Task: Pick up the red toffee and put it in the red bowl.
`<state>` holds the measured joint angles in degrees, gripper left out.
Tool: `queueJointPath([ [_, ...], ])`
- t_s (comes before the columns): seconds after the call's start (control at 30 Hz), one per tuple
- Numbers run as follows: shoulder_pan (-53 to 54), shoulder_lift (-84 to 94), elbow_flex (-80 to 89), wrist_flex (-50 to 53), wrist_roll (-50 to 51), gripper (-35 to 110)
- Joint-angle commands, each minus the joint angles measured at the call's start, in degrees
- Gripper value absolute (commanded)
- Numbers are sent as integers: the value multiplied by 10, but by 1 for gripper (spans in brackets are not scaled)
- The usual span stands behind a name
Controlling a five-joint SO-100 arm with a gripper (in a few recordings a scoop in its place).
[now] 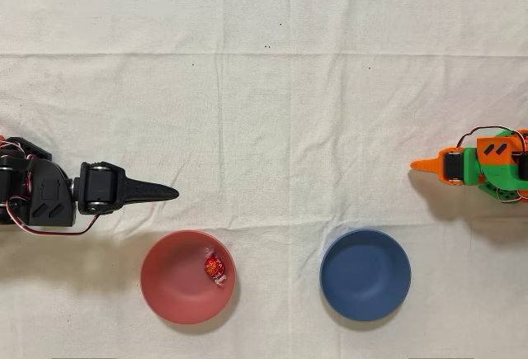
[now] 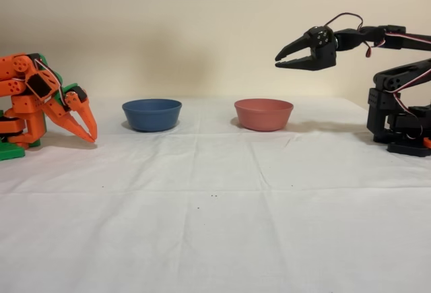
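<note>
The red toffee [image 1: 215, 268] lies inside the red bowl [image 1: 169, 283], toward its right side in the overhead view. My black gripper [image 1: 169, 193] points right, just above and left of the bowl, and touches nothing. In the fixed view the gripper [image 2: 278, 62] hangs high in the air, up and to the right of the red bowl [image 2: 263, 115]. Its jaws are shut with nothing between them.
A dark blue bowl [image 1: 365, 274] sits beside the red one on the white cloth, and it shows at left of the red bowl [image 2: 151, 114] in the fixed view. The idle orange arm [image 1: 474, 165] stands at the far side.
</note>
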<state>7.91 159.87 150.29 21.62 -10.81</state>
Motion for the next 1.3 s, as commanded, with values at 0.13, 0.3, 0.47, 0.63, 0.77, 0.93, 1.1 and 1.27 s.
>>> queueJointPath([
  [0.13, 4, 68, 76, -42, 29, 1],
  [0.3, -3, 83, 86, 9, 36, 1],
  [0.47, -2, 120, 110, 50, 30, 1],
  [0.63, -3, 175, 143, 90, 28, 1],
  [0.77, -3, 197, 163, 113, 31, 1],
  [0.93, -11, 217, 195, 138, 42, 1],
  [1.1, -11, 244, 252, 150, 37, 1],
  [1.27, -15, 244, 252, 217, 48, 1],
])
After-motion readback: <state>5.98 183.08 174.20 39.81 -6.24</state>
